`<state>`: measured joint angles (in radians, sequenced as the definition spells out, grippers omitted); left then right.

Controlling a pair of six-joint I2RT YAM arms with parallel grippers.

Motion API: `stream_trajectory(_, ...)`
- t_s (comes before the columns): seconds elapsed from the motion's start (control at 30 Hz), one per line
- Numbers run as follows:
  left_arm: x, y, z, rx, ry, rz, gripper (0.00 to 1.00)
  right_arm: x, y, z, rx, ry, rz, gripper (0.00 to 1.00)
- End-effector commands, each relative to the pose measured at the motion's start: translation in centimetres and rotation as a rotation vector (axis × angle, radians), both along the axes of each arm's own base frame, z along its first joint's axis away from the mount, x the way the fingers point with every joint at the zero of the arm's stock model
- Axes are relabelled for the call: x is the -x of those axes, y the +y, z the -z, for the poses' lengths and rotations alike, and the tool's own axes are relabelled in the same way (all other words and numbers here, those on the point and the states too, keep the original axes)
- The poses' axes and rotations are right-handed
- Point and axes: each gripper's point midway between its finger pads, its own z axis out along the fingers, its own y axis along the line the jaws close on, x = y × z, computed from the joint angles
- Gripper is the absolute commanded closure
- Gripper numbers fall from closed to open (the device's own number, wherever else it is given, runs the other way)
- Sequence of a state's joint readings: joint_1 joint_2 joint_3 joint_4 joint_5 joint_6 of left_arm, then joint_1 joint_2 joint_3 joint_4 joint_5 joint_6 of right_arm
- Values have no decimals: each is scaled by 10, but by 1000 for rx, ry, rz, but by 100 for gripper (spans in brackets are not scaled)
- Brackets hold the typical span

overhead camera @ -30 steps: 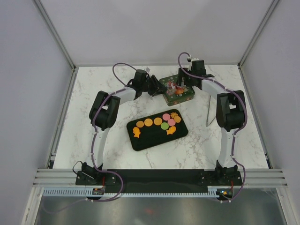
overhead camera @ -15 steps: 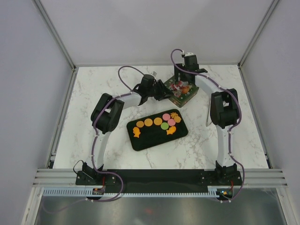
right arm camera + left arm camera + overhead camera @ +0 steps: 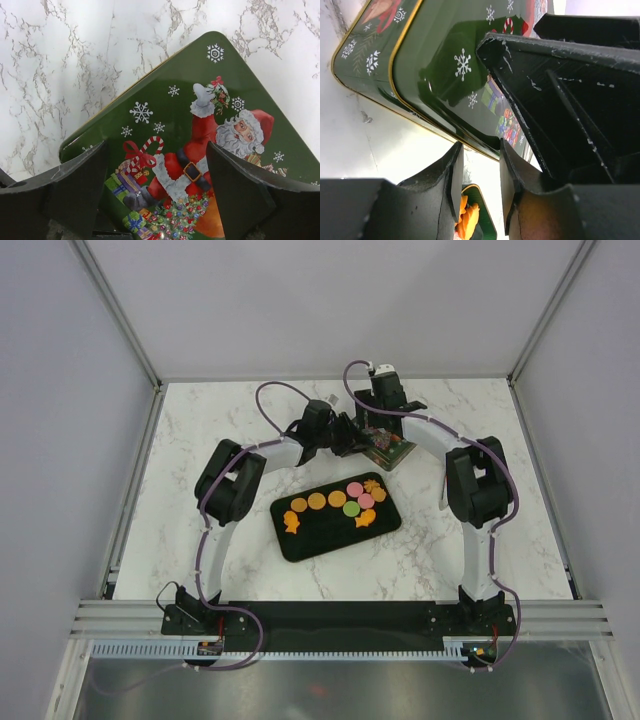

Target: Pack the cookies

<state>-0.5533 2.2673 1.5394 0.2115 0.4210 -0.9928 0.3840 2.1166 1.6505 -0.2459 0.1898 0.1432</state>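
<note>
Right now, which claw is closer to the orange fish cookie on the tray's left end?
Left. The left claw is behind the fish cookie, beside the green tin; the right claw is farther right, over the tin.

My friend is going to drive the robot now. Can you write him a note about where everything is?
Left tool: jaws a little apart beside the green tin, holding its edge.
Right tool: open over the tin's lid, holding nothing.
Cookies: on the black tray, nearer the arms' bases.
Done: no cookie seen packed; lid on.
Left: open tin, move cookies in.
</note>
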Motion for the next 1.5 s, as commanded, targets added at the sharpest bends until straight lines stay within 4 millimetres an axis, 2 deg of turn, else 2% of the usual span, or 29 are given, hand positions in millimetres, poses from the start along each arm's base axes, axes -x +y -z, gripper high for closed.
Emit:
stream_trajectory(0.0, 28, -10, 20, -38, 39, 87, 68, 53, -15, 63, 93, 221, 10, 14)
stream_trajectory(0.07, 28, -9, 16, -38, 29, 87, 68, 56, -18, 68, 97, 231, 27, 16)
stream_trajectory(0.23, 29, -3, 4, -38, 3, 85, 68, 64, -7, 79, 35, 265, -10, 27)
stream_trajectory(0.27, 29, -2, -5, -31, -9, 84, 68, 63, -3, 78, 15, 262, -24, 27)
stream_trajectory(0.43, 30, 12, -19, -25, -19, 64, 68, 65, 6, 83, -86, 292, -52, 35)
stream_trajectory(0.47, 30, 14, -28, -18, -31, 60, 68, 64, 6, 83, -95, 292, -50, 37)
stream_trajectory(0.63, 39, 30, -36, -20, -28, 43, 68, 62, 11, 82, -173, 308, -77, 39)
stream_trajectory(0.73, 34, 41, -36, -22, -25, 21, 68, 64, 15, 83, -204, 324, -93, 41)
stream_trajectory(0.87, 14, 48, -38, -15, -39, -9, 68, 67, 18, 85, -229, 334, -101, 44)
stream_trajectory(0.9, 4, 45, -48, -5, -69, -13, 67, 69, 19, 86, -237, 341, -106, 44)
stream_trajectory(0.93, -19, 54, -39, -92, -168, -68, 26, 70, 20, 87, -243, 346, -105, 44)
stream_trajectory(0.97, -23, 53, -40, -99, -172, -72, 21, 70, 21, 87, -247, 345, -107, 44)
stream_trajectory(1.0, -29, 52, -44, -96, -185, -78, 20, 71, 21, 88, -251, 349, -107, 42)
stream_trajectory(1.03, -32, 52, -44, -96, -186, -81, 13, 72, 23, 87, -260, 353, -111, 40)
stream_trajectory(1.07, -35, 54, -40, -101, -184, -87, 12, 73, 23, 87, -261, 356, -109, 36)
stream_trajectory(1.2, -46, 53, -40, -101, -187, -98, 11, 74, 19, 90, -276, 369, -85, 36)
stream_trajectory(1.37, -53, 52, -30, -105, -154, -108, 12, 75, 13, 95, -289, 385, -37, 52)
stream_trajectory(1.47, -58, 52, -26, -106, -151, -116, 12, 77, 8, 99, -288, 397, -11, 57)
